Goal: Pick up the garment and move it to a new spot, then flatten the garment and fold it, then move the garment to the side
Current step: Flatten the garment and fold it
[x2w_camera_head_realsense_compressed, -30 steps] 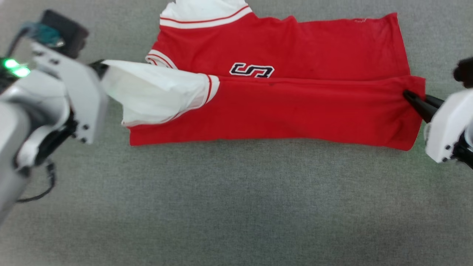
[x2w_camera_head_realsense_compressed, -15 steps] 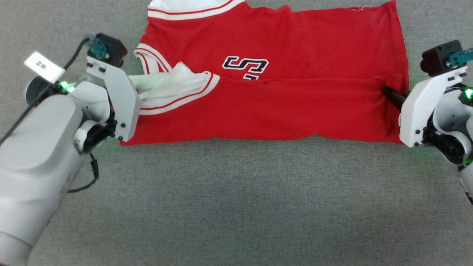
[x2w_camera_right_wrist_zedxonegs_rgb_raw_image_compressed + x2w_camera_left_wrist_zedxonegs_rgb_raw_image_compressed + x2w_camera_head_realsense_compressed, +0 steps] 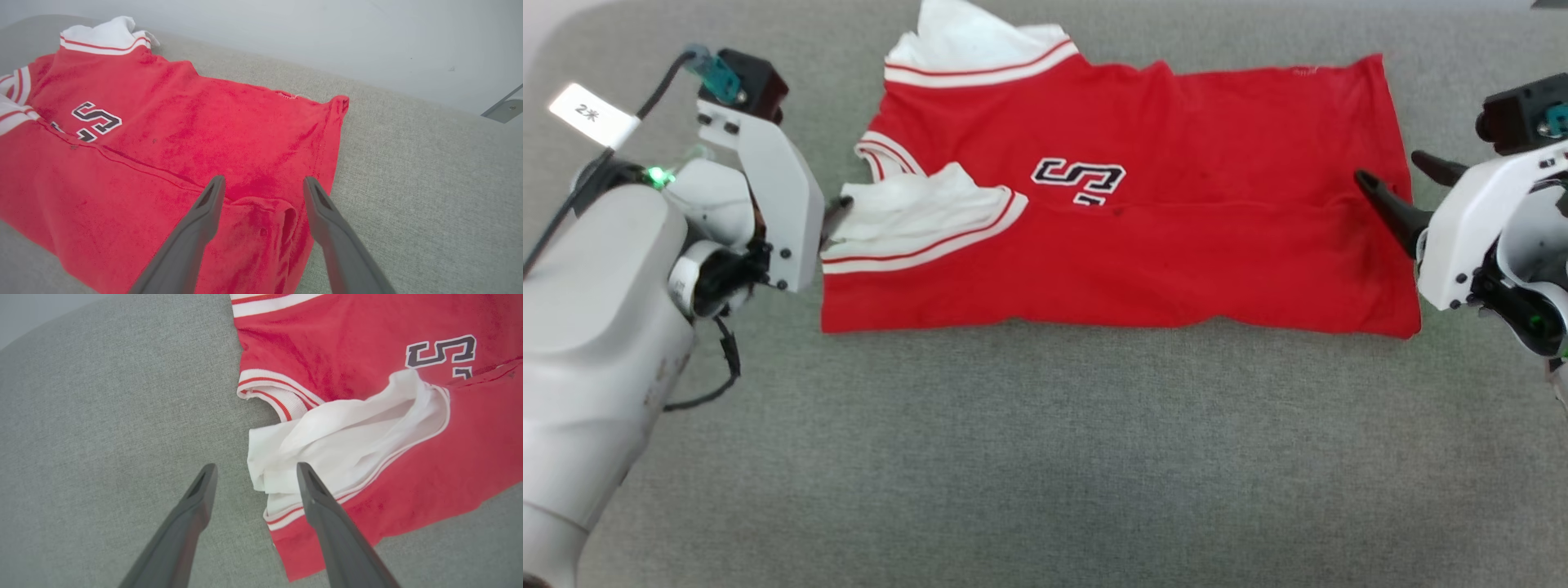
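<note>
**Red shirt lying half-folded, both claws open**

The garment (image 3: 1176, 253) is lying spread across the upper middle of the head view on the grey cloth-covered desk (image 3: 1045, 457). It is a bright red T-shirt, and its lower part is lying doubled over the upper part, leaving a straight edge running left to right across the middle. That edge is covering the bottom of a black-and-white emblem (image 3: 1078, 175) near the centre of the shirt. A white sleeve (image 3: 923, 216) with thin red stripes is sitting crumpled at the shirt's left end. A second white sleeve (image 3: 972, 41) is poking out at the top left. A striped white collar (image 3: 886, 155) is curling between them. The cloth is bunching into a small wrinkle at the right end.

The left claw (image 3: 255, 467) is hovering open at the left end and gripping nothing. In the left wrist view one finger is overlapping the crumpled sleeve and the other is over bare desk. The right claw (image 3: 1388, 166) is hanging open over the right end, its fingers spread to either side of the wrinkle and holding nothing.
</note>
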### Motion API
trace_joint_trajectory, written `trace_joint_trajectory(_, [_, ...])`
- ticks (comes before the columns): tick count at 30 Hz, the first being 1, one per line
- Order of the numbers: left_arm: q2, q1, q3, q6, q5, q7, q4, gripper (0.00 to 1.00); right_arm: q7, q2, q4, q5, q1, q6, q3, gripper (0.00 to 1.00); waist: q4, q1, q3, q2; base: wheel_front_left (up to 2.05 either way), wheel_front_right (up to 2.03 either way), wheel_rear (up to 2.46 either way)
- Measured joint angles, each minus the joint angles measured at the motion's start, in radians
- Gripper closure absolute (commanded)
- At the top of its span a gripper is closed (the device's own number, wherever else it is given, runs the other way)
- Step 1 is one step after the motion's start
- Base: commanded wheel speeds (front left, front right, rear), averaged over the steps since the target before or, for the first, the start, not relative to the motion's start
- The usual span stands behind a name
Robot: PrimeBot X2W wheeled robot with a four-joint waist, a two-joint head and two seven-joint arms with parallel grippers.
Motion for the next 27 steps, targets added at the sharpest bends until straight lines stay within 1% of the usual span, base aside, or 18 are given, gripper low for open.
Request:
trace_joint_trajectory(3, [0.014,0.025,0.002,0.028,-0.025,0.058,-0.065,0.0,-0.066,-0.006,-0.022,-0.005,0.026,0.0,-0.029,0.0,0.007,0.0,-0.024,0.0,0.0,0.0,0.0])
trace_joint_trajectory(7, [0.039,0.075,0.002,0.087,-0.066,0.151,-0.153,0.0,-0.184,-0.009,-0.063,-0.059,0.061,0.0,-0.094,0.0,0.014,0.0,-0.049,0.0,0.0,0.0,0.0])
trace_joint_trajectory(12, [0.077,0.133,0.011,0.153,-0.104,0.215,-0.264,0.0,-0.307,0.019,-0.125,-0.148,0.12,0.0,-0.207,0.0,0.002,0.0,-0.06,0.0,0.0,0.0,0.0])
trace_joint_trajectory(15, [0.096,0.162,0.017,0.182,-0.119,0.232,-0.296,0.0,-0.346,0.044,-0.183,-0.21,0.163,0.0,-0.286,0.0,-0.014,0.0,-0.055,0.0,0.0,0.0,0.0])
trace_joint_trajectory(18, [0.108,0.184,0.028,0.201,-0.135,0.234,-0.295,0.0,-0.358,0.084,-0.259,-0.269,0.215,0.0,-0.362,0.0,-0.03,0.0,-0.044,0.0,0.0,0.0,0.0])
trace_joint_trajectory(21, [0.116,0.198,0.041,0.207,-0.151,0.229,-0.269,0.0,-0.348,0.124,-0.35,-0.317,0.274,0.0,-0.434,0.0,-0.049,0.0,-0.029,0.0,0.0,0.0,0.0])
trace_joint_trajectory(27, [0.107,0.217,0.049,0.201,-0.183,0.233,-0.193,0.0,-0.276,0.191,-0.518,-0.378,0.394,0.0,-0.538,0.0,-0.081,0.0,0.001,0.0,0.0,0.0,0.0])
